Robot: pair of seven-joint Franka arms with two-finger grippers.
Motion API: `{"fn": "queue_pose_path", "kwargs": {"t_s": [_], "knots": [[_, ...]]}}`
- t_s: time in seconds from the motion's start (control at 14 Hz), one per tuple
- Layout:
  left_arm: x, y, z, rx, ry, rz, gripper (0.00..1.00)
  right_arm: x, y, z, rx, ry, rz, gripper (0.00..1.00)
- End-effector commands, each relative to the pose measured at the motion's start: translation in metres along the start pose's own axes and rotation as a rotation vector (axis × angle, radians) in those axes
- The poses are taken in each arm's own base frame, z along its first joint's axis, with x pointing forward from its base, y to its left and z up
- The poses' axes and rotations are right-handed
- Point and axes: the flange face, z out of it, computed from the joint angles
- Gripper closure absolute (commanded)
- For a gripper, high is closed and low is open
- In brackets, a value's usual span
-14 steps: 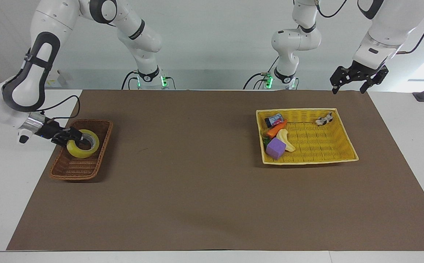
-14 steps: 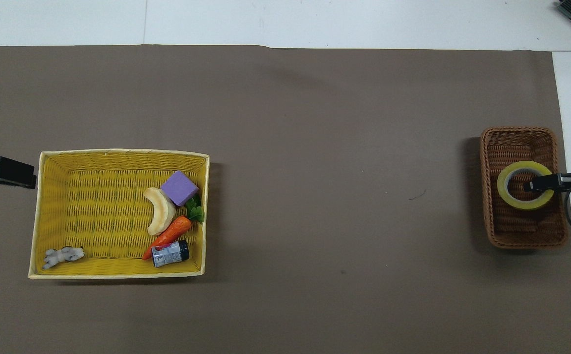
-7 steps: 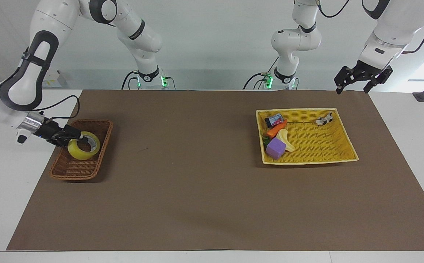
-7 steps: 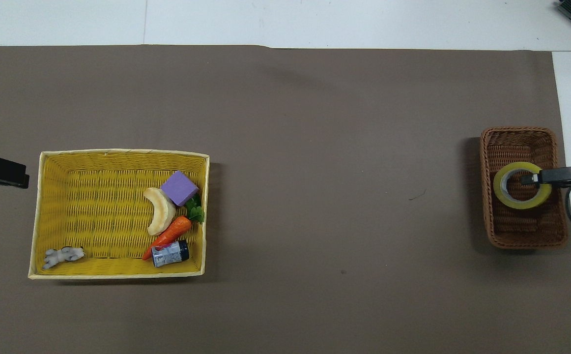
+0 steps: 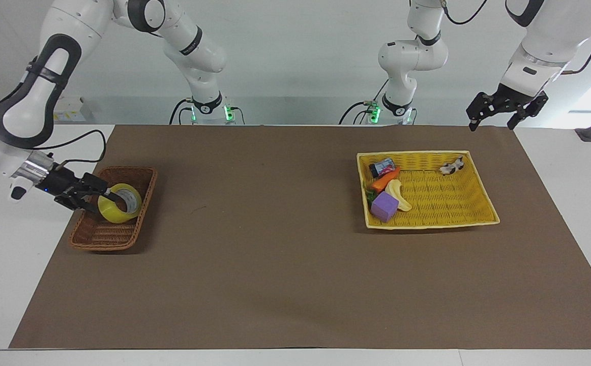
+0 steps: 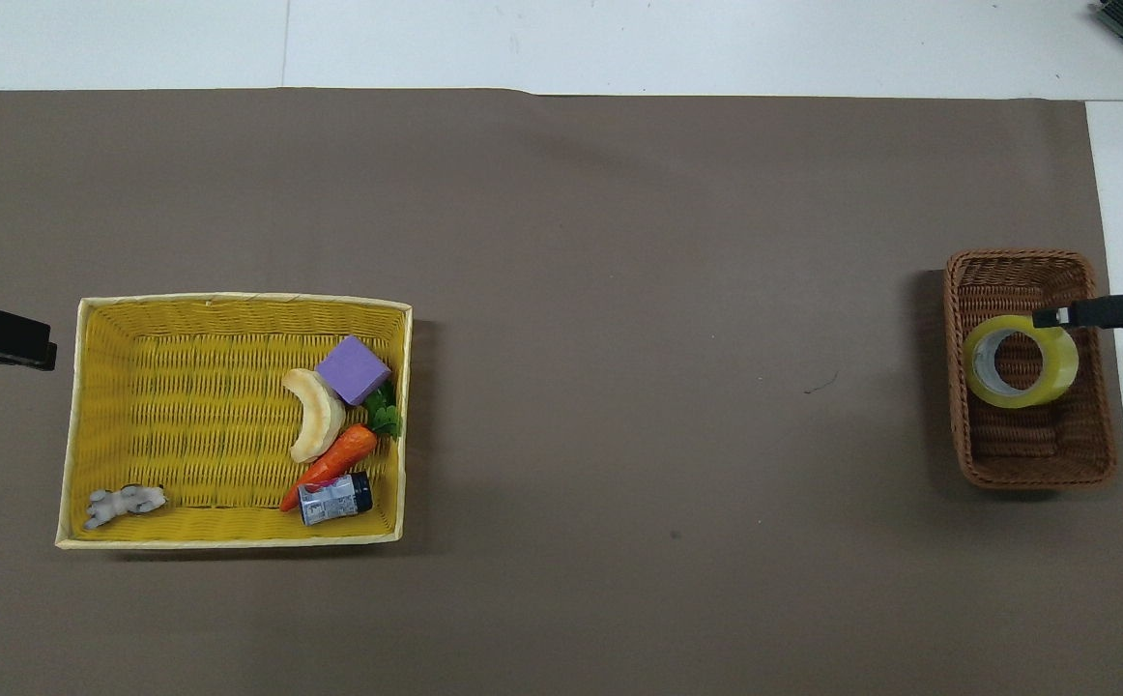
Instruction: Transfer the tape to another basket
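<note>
The tape [image 5: 119,203] sits in the brown basket [image 5: 114,238] at the right arm's end of the table, tipped only a little, so its hole faces mostly up. The right gripper [image 5: 93,197] is just beside it on the side away from the middle, jaws spread; one finger seems to reach the roll's rim, though I cannot tell whether it touches. The roll lies mostly to one side of the line of the fingers. The left gripper [image 5: 504,107] waits, jaws spread, over the table edge near the yellow basket [image 5: 483,188], well apart from the tape. The right arm is far the nearer.
</note>
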Motion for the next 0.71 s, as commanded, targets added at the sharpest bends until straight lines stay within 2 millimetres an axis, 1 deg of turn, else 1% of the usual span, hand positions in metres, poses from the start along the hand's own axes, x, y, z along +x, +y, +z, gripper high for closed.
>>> {"fn": "queue_pose_path", "kwargs": {"t_s": [0.0, 0.07, 0.29, 0.36, 0.43, 0.5, 0.57, 0.64], "knots": [[-0.001, -0.002, -0.005, 0.011, -0.002, 0.003, 0.00, 0.013, -0.018, -0.015, -0.096, 0.002, -0.069, 0.00], [-0.001, -0.002, -0.005, 0.011, -0.003, 0.003, 0.00, 0.020, -0.028, -0.013, -0.107, -0.005, -0.093, 0.00], [-0.001, -0.002, -0.005, 0.011, -0.002, 0.003, 0.00, 0.021, -0.030, -0.013, -0.111, -0.007, -0.098, 0.00], [-0.001, -0.002, -0.005, 0.011, -0.002, 0.003, 0.00, 0.025, -0.041, -0.014, -0.132, -0.019, -0.122, 0.00], [-0.001, -0.002, -0.005, 0.011, -0.002, 0.003, 0.00, 0.034, -0.062, -0.015, -0.176, -0.044, -0.157, 0.00], [-0.001, -0.002, -0.005, 0.011, -0.002, 0.003, 0.00, 0.044, -0.084, -0.020, -0.238, -0.054, -0.160, 0.00], [-0.001, -0.002, -0.005, 0.011, -0.002, 0.003, 0.00, 0.046, -0.100, -0.026, -0.283, -0.053, -0.116, 0.00], [-0.001, -0.002, -0.005, 0.011, -0.002, 0.003, 0.00, 0.050, -0.118, -0.027, -0.323, -0.060, -0.083, 0.00]]}}
